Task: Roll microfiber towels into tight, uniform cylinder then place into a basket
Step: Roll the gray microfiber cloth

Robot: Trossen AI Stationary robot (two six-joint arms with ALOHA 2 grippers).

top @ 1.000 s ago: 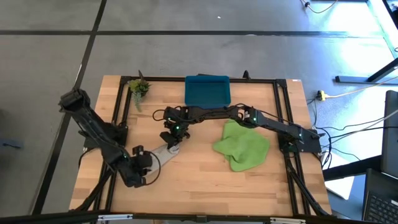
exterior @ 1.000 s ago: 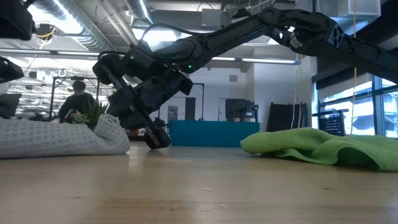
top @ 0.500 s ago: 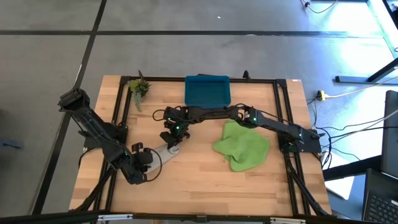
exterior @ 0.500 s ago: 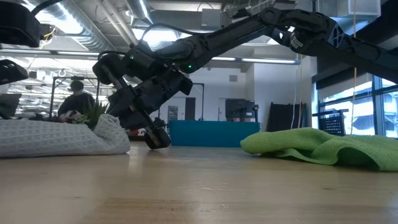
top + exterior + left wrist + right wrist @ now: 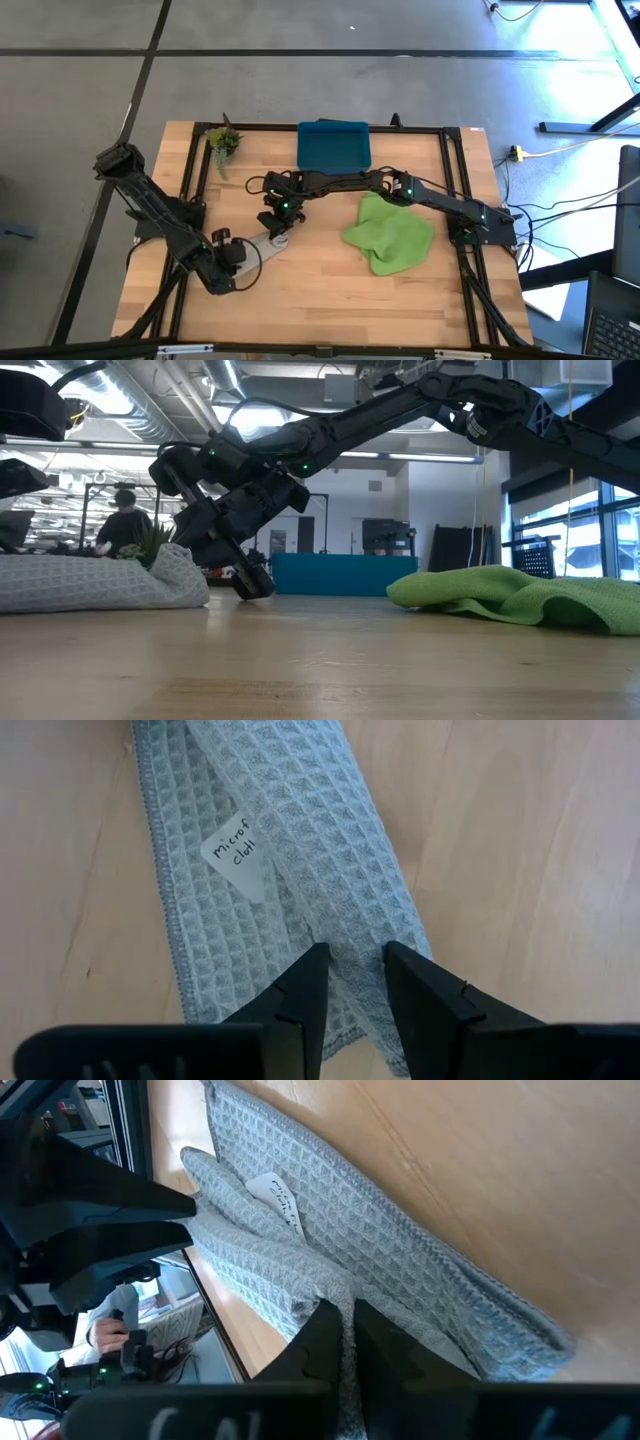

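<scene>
A: Where is the grey microfiber towel [image 5: 262,241]?

B: Partly rolled, lying on the wooden counter [image 5: 320,290] toward its left half. A small white tag [image 5: 236,853] with handwriting shows on the flat flap beside the roll.

A: What does the left claw [image 5: 352,982] do?

B: It sits at one end of the roll with its fingers [image 5: 299,995] on either side of the fold, not yet closed on the grey towel.

A: And the right claw [image 5: 338,1332]?

B: It reaches across from the right side and presses at the other end of the same towel. Its fingers [image 5: 316,1338] stand almost together, a pinch of grey cloth between them. In the low view it meets the towel's raised end just above the counter.

A: The other towel?

B: The lime green towel [image 5: 391,235] lies unrolled in a loose heap on the right half of the counter, apart from both claws.

A: The basket?

B: The teal basket [image 5: 334,146] stands at the far edge of the counter, in the middle. A small plant sprig [image 5: 224,142] sits to its left near the far corner. A person [image 5: 122,525] shows in the room behind.
</scene>
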